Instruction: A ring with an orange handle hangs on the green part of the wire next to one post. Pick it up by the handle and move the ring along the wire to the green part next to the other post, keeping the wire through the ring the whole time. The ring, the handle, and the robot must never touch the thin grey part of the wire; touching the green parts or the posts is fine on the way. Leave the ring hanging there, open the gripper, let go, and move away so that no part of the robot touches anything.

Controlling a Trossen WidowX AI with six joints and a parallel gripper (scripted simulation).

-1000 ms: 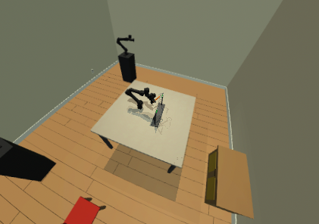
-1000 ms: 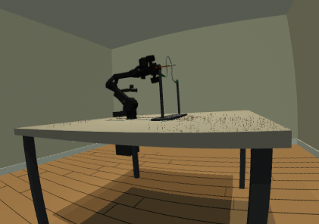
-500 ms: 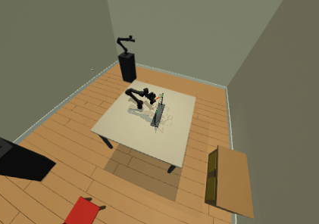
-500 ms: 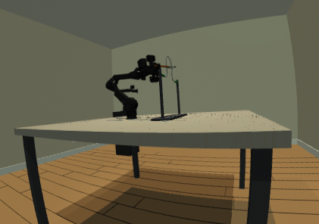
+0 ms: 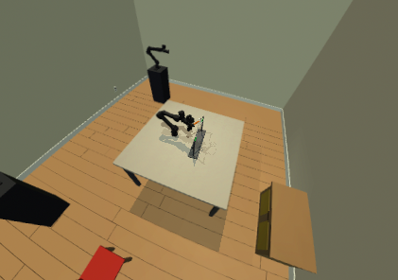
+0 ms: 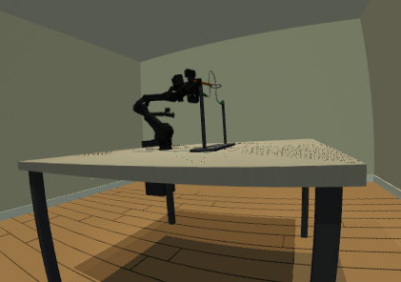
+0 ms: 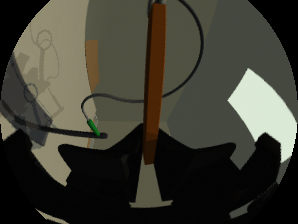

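- Orange handle (image 5: 197, 123) (image 6: 204, 83) (image 7: 155, 75): clamped between the two fingers (image 5: 192, 125) (image 6: 198, 82), its far end projecting toward the wire.
- Ring (image 6: 220, 86): at the handle's far end, raised between the posts beside the wire's tall bend; whether the wire passes cleanly through it cannot be told.
- Wire (image 6: 210, 72) (image 7: 202, 45): thin, grey and sharply curved. The step, as judged, is carrying the ring along it; good practice keeps the ring's centre on the wire and its plane square to each bend.
- Handling: small moves, with turns of the wrist matched to the curve, should suit best; a straight shortcut risks grey contact by ring, handle or fingers. The grip is best kept firm until the ring reaches the destination green part.
- Count, apparatus: one ring, one handle, one wire, two green parts (image 5: 202, 118) (image 6: 221, 102) (image 7: 93, 127), two posts (image 5: 194, 148) (image 6: 203, 119), one base strip (image 5: 199, 142) (image 6: 213, 148), one tabletop (image 5: 164, 161) (image 6: 190, 167).
- Count, surroundings (top view): two black pedestals (image 5: 159, 85), one red seat (image 5: 102, 265), one wooden cabinet (image 5: 292, 227).
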